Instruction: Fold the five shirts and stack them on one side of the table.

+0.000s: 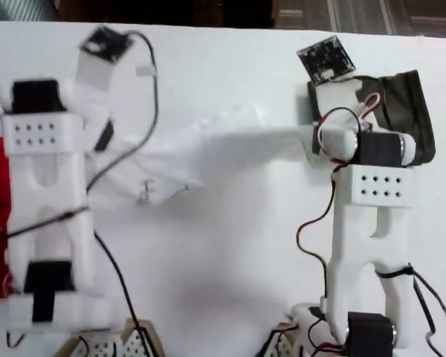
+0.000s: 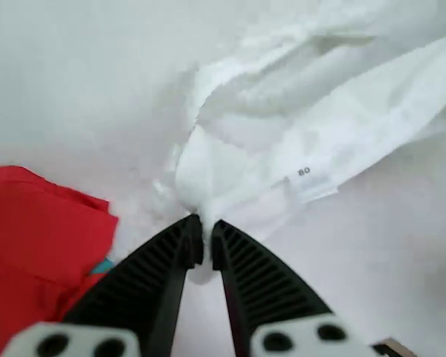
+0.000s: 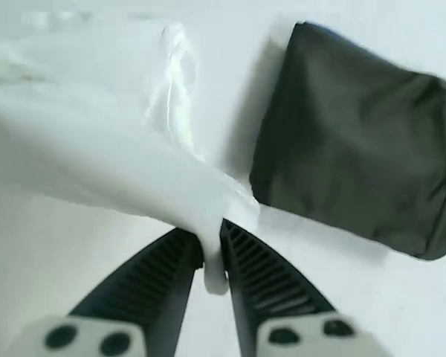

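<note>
White shirt (image 1: 208,152) is stretched across the middle of the surface (image 1: 223,282), its ends clenched in the jaws of the left arm (image 1: 44,186) and right arm (image 1: 372,208), both extended toward the far edge; a folded dark shirt (image 1: 412,104) is laid at the right edge.

This looks like a robotics lab or maker's workshop. A white bench (image 1: 223,290) carries a left arm (image 1: 44,186) and a right arm (image 1: 372,216), both of white printed plastic, with bare black motors (image 1: 380,149), loose cables (image 1: 156,97) and an exposed circuit board (image 1: 325,58).
</note>
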